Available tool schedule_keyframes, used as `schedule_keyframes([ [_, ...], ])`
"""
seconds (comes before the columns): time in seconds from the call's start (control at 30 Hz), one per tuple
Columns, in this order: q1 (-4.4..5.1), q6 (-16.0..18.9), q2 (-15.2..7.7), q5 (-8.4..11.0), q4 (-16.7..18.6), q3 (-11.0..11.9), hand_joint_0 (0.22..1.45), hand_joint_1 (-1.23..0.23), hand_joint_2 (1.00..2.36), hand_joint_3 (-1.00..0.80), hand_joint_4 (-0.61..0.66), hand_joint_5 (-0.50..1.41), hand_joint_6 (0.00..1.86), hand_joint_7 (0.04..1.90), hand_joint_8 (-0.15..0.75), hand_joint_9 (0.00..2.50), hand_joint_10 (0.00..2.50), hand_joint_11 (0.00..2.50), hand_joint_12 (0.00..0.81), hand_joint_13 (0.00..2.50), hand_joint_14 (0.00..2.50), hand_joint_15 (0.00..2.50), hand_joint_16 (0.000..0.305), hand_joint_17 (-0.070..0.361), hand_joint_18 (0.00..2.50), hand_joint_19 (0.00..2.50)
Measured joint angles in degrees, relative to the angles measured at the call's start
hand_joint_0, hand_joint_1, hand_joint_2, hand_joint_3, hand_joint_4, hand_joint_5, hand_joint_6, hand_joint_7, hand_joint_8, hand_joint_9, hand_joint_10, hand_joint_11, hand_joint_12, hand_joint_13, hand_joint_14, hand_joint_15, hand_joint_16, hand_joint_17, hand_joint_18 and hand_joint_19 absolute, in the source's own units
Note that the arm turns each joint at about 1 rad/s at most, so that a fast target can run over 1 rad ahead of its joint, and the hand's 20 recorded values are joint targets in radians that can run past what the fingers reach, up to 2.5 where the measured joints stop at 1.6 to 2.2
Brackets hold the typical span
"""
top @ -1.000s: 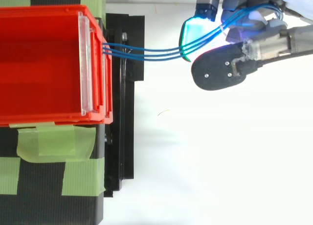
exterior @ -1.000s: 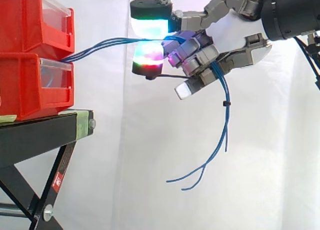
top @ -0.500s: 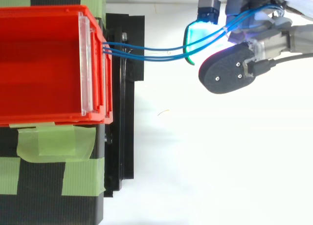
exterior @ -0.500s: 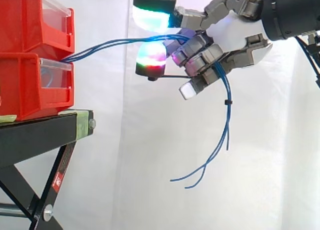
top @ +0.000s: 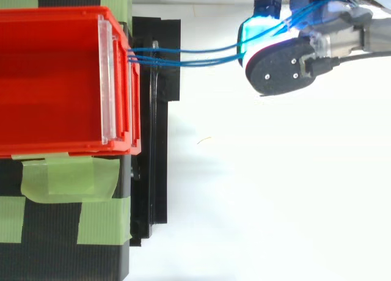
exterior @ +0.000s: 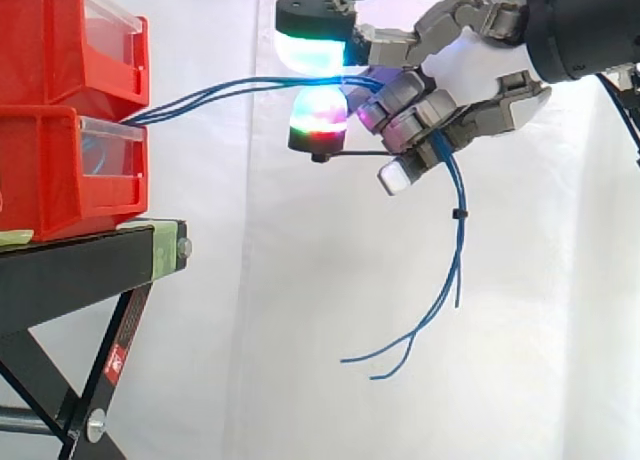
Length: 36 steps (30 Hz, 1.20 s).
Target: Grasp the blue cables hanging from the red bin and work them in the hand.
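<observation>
– Blue cables point(exterior: 457, 242): where are they, and does the hand point(exterior: 415, 105) have them?

– Yes. Its fingers are curled round the bundle and clamped on it. The strands leave the red bin point(exterior: 60, 170) on the black stand point(exterior: 90, 255) and rise through open air to the hand, with a slight upward bow. They pass between two glowing fingertips point(exterior: 318, 115) and through the curled fingers. The free ends dangle below the hand.

– Which bin exactly?

– Probably the lower of the two stacked ones, over its clear front lip. From the side the exit point is small, so I would not swear to it. From above they come out at the bin's front edge.

– How will they handle?

– Light and limp, I judge. They droop under their own weight, and the ends splay apart. The thin, smooth insulation is likely slippery, so single strands could slide out between the pads. They are not fragile, but the far end seems anchored in the bin. A hard pull would tug the bin rather than stretch the wire.

– Best place to hold?

– Where the strands lie together. That is the stretch inside the hand, above the small black tie point(exterior: 456, 212) that bunches them. Below the tie they fan out and would be hard to gather.
</observation>
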Motion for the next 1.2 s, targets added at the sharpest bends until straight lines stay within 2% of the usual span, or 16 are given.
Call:
schedule_keyframes([
  [0.33,0.0,-2.5,-0.1,3.81,0.9,0.0,0.77,-0.61,1.0,-1.0,0.24,0.16,0.82,1.18,0.443,0.55,2.5,2.5,0.56,0.92,2.5,1.86,0.055,0.125,1.06,0.8],
  [0.57,-0.01,-4.1,-0.1,5.51,2.4,0.0,0.81,-0.62,1.0,-0.9,0.23,0.16,0.83,1.17,0.442,0.56,2.5,2.5,0.558,0.92,2.5,1.87,0.054,0.121,1.07,0.81],
  [0.9,0.01,-6.3,-0.2,7.99,3.5,0.0,0.89,-0.61,1.01,-0.66,0.22,0.16,0.84,1.17,0.442,0.57,2.5,2.5,0.553,0.92,2.5,1.89,0.052,0.117,1.08,0.86],
  [1.1,0.0,-6.7,-0.2,8.78,4.1,0.0,0.9,-0.59,1.02,-0.3,0.23,0.18,0.79,1.17,0.446,0.58,2.5,2.5,0.565,0.94,2.5,1.9,0.053,0.12,1.08,0.84],
  [1.2,0.0,-6.7,-0.2,8.81,4.6,0.0,0.91,-0.57,1.02,-0.22,0.25,0.18,0.71,1.19,0.442,0.59,2.5,2.5,0.568,0.96,2.5,1.87,0.057,0.128,1.1,0.76],
])
